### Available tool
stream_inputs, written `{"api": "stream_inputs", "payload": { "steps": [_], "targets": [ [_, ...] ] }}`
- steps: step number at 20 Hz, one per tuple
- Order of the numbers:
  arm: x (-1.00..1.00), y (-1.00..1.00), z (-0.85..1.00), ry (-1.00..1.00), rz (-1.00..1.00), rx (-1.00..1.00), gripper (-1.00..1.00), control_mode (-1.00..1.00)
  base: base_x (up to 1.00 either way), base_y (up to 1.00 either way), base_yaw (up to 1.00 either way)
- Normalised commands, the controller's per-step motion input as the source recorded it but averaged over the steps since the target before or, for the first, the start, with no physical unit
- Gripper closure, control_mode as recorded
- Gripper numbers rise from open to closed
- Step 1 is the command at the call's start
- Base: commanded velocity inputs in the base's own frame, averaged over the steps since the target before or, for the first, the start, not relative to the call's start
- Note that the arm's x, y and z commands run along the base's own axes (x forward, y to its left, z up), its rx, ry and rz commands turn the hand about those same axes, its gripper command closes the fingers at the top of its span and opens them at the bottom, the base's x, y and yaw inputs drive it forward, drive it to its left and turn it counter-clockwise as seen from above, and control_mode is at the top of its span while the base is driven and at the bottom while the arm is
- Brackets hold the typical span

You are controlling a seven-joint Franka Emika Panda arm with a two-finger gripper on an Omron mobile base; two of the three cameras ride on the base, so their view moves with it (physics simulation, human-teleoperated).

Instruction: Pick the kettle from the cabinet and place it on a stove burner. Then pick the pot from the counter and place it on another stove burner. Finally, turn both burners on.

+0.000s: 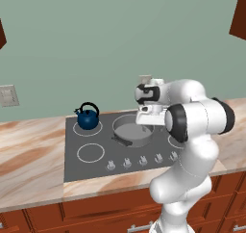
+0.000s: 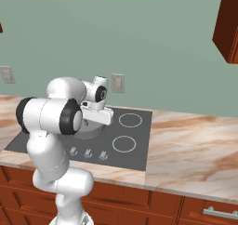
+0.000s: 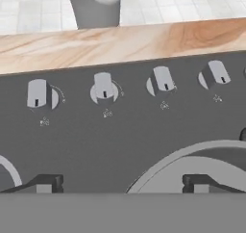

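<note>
Marble tabletop (image 1: pixel 29 150) w/ cooktop (image 1: pixel 96 167): kettle (image 1: pixel 88 117) on burner, center-left; pot (image 1: pixel 130 130) on burner mid-frame. Fingers (image 3: pixel 120 183) spread wide, holding nothing, above pot. Left: turn both knobs (image 3: pixel 104 88).

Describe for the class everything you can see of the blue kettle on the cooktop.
The kettle is small, round and dark blue, glossy like enamel, with a tall black arched handle over its top and a short spout pointing left. It stands upright on the back-left burner of the dark-grey cooktop, inside the white ring. Nothing else touches it: the grey pot sits apart to its right, and the open gripper hangs over that pot, not the kettle.
</note>
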Motion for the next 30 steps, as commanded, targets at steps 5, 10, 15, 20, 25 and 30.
{"api": "stream_inputs", "payload": {
  "steps": [5, 10, 15, 20, 25, 30],
  "targets": [
    [-0.52, 0.0, 0.11, 0.08, 0.0, -0.01, -1.0, -1.0, 0.0, 0.0, 0.0],
    [-0.53, 0.09, 0.07, 0.0, 0.0, -0.04, -1.0, -1.0, 0.0, 0.0, 0.0],
    [-0.52, 0.18, 0.08, -0.04, 0.0, -0.04, -1.0, -1.0, 0.0, 0.0, 0.0],
    [-0.4, 0.15, 0.0, -0.05, 0.01, 0.0, -1.0, -1.0, 0.0, 0.0, 0.0],
    [-0.28, 0.17, -0.01, 0.0, 0.01, 0.0, -1.0, -1.0, 0.0, 0.0, 0.0],
    [-0.08, 0.21, -0.04, -0.01, 0.0, -0.01, -1.0, -1.0, 0.0, 0.0, 0.0]
  ]
}}
